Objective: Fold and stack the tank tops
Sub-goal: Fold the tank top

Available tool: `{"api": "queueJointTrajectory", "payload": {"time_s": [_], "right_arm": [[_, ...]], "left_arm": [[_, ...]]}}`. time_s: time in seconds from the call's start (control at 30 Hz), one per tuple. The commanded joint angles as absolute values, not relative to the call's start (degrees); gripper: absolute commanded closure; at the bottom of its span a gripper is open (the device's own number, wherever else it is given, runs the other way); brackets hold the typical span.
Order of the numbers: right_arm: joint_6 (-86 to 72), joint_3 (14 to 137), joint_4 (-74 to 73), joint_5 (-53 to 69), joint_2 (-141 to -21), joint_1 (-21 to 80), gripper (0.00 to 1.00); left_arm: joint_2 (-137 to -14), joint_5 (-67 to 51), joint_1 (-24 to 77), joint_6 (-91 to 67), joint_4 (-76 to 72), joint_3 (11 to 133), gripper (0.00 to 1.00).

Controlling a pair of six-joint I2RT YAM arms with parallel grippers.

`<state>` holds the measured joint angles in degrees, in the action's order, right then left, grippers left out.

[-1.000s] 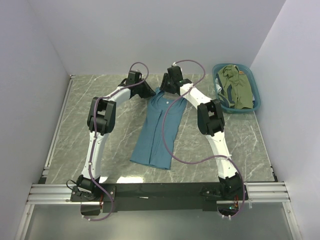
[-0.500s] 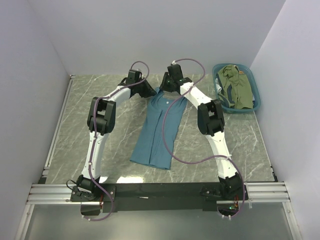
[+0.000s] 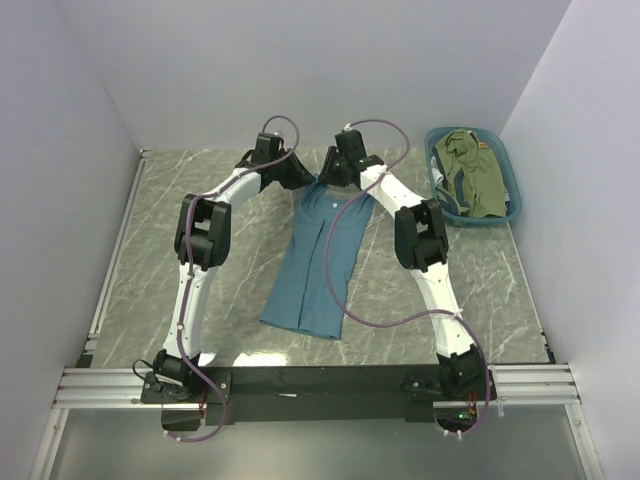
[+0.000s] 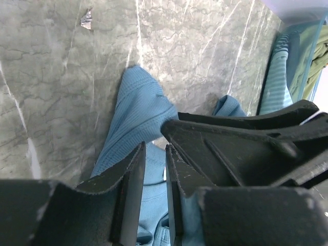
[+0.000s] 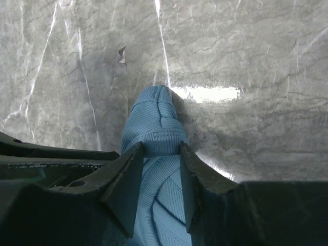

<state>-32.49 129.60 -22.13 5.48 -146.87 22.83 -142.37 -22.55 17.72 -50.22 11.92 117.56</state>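
Cloth in play: your teal tank top (image 3: pixel 312 265) lies lengthwise down the middle of the worktop (image 3: pixel 160 250). It is narrowed into a long strip, with the hem toward the near edge and the straps toward the far edge.
Left gripper: your left gripper (image 4: pixel 154 148) sits at the far end of the top, on its left strap. The fingers are nearly together, with only a thin slot between them, and blue rib cloth fills that slot. The rounded strap end pokes out past the tips onto the marble.
Right gripper: your right gripper (image 5: pixel 160 146) is closed partway on the same strap. Both fingers press the sides of a bunched roll of cloth, and its end sticks out beyond the tips.
Change since a second ago: your left wrist has risen a little, and the two heads still stand close together at the neckline. The body of the top lies where it did.
Waiting tops: the olive-green top (image 3: pixel 478 175) and the striped top (image 4: pixel 277 72) are heaped in the teal basket (image 3: pixel 512 215) at the far right corner.
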Motion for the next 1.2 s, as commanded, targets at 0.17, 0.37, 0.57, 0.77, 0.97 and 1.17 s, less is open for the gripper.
{"api": "queueJointTrajectory", "payload": {"time_s": [0.17,0.37,0.57,0.77,0.97,1.17], "right_arm": [[-32.9,132.0,-22.7,6.5,-147.7,22.1,0.78],[-34.5,129.4,-18.6,9.7,-145.8,20.9,1.00],[-37.2,125.7,-10.3,13.7,-143.7,20.0,1.00],[-41.5,126.7,-6.9,17.7,-144.9,19.1,1.00],[-44.6,125.6,-3.4,20.4,-145.2,18.4,1.00],[-47.9,125.0,-0.5,23.3,-146.0,17.4,1.00]], "left_arm": [[-137.7,-21.9,17.9,-48.3,11.9,118.0,0.70],[-125.8,-17.5,19.1,-48.1,11.4,106.1,0.70],[-111.7,-12.7,23.4,-50.3,12.3,85.2,0.82],[-99.7,-8.7,26.9,-55.1,11.9,65.1,0.92],[-89.0,-4.2,27.6,-58.1,12.7,53.2,0.92],[-87.4,-2.8,27.6,-61.0,12.3,46.8,1.00]]}}
